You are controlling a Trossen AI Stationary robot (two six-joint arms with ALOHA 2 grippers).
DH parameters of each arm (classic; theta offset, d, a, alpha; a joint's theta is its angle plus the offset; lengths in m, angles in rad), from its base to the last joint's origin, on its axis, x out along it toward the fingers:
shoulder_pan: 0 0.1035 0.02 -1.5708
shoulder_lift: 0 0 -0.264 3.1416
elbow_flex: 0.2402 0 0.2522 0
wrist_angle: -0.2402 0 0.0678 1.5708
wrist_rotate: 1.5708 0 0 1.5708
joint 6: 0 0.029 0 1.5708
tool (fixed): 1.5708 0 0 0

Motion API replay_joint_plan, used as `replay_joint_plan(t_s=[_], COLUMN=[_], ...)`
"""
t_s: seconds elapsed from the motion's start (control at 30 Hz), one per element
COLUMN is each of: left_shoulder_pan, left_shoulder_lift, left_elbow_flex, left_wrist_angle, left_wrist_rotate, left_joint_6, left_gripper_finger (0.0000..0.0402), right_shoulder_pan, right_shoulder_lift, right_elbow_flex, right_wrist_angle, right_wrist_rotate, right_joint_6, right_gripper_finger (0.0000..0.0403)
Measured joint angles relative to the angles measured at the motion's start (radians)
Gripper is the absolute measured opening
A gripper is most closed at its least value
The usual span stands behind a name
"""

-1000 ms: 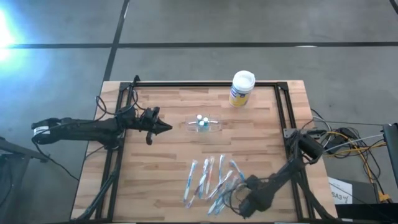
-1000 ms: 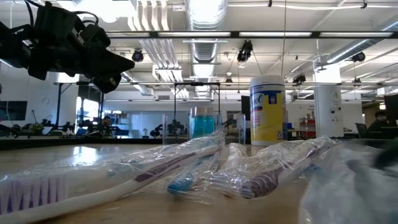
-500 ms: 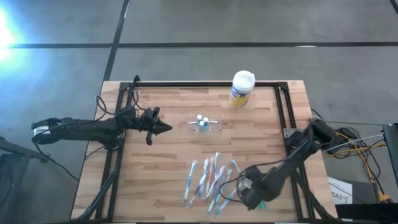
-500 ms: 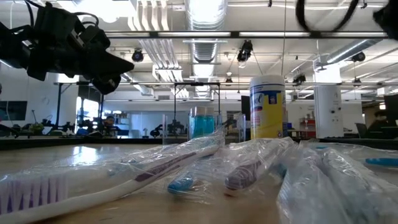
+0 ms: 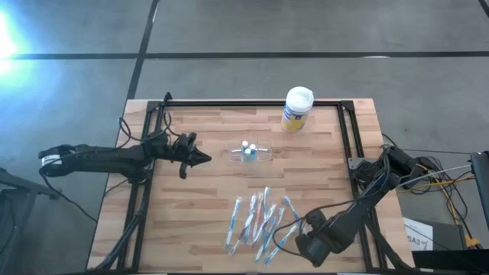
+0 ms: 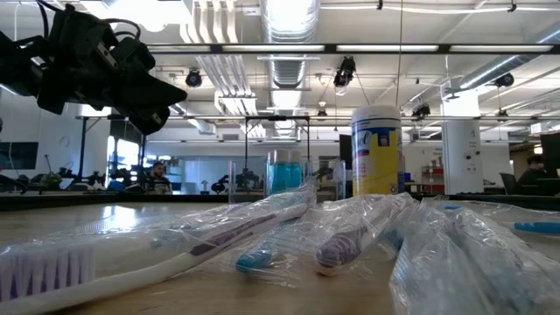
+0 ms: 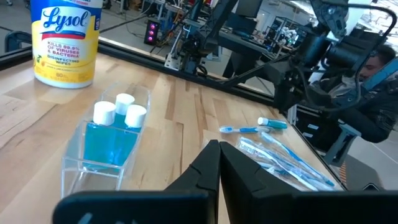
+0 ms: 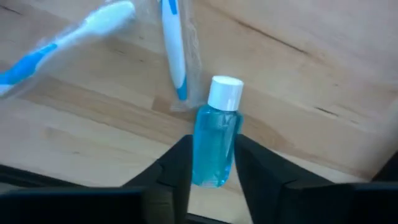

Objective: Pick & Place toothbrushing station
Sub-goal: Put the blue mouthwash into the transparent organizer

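Note:
The toothbrushing station (image 5: 250, 152), a see-through holder with white-capped blue bottles in it (image 7: 106, 143), stands on its base at mid-table. My left gripper (image 5: 206, 158) hangs level and shut to its left, pointing at it without touching. Near the front right, my right gripper (image 5: 309, 235) points down with its fingers apart. In the right wrist view a small blue bottle (image 8: 216, 140) with a white cap shows between those fingers (image 8: 177, 165). The same bottle (image 7: 273, 123) appears to lie on the table beside the wrapped toothbrushes (image 5: 260, 221). My right gripper stands over the blue bottle's bottom end (image 8: 208, 177), one finger on each side of it, coming from above. I cannot tell whether the fingers touch the bottle.
A yellow-and-blue canister with a white lid (image 5: 296, 108) stands at the far edge. Several wrapped toothbrushes (image 6: 262, 227) lie spread over the front middle. A black frame (image 5: 348, 137) runs along the table's sides. Cables (image 5: 428, 172) hang off the right edge.
My right gripper has risen from the table at the right end of the toothbrush pile and turned about its own axis. The wrapped toothbrushes have been stirred: some have shifted and lie fanned differently. My left gripper has kept still.

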Motion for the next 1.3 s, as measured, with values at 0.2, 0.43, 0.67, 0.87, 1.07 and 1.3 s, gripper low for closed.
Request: replay_joint_plan(t_s=[0.2, 0.43, 0.67, 0.87, 1.07, 1.3], left_shoulder_pan=[0.0, -0.003, -0.004, -0.005, -0.005, -0.005], left_shoulder_lift=[0.0, 0.0, 0.0, 0.0, 0.0, 0.0], left_elbow_flex=[0.0, 0.0, 0.0, 0.0, 0.0, 0.0], left_wrist_angle=[-0.001, -0.001, -0.001, 0.001, 0.001, 0.002], left_wrist_rotate=[0.002, 0.009, 0.012, 0.012, 0.012, 0.012], left_joint_6=[0.0, -0.002, -0.009, -0.01, -0.01, -0.01], left_gripper_finger=[0.0014, 0.0014, 0.0016, 0.0016, 0.0015, 0.0014], right_shoulder_pan=[0.0, 0.004, 0.007, 0.005, 0.006, 0.01], right_shoulder_lift=[0.049, 0.084, 0.092, 0.083, 0.084, 0.087], right_elbow_flex=[-0.003, -0.022, -0.135, -0.19, -0.193, -0.145], right_wrist_angle=[0.04, 0.081, 0.301, 0.359, 0.354, 0.264], right_wrist_rotate=[-0.071, -0.076, -0.108, -0.154, -0.15, -0.048], right_joint_6=[0.023, 0.043, 0.038, 0.005, -0.069, -0.17], right_gripper_finger=[0.0189, 0.0226, 0.022, 0.0204, 0.0155, 0.0105])
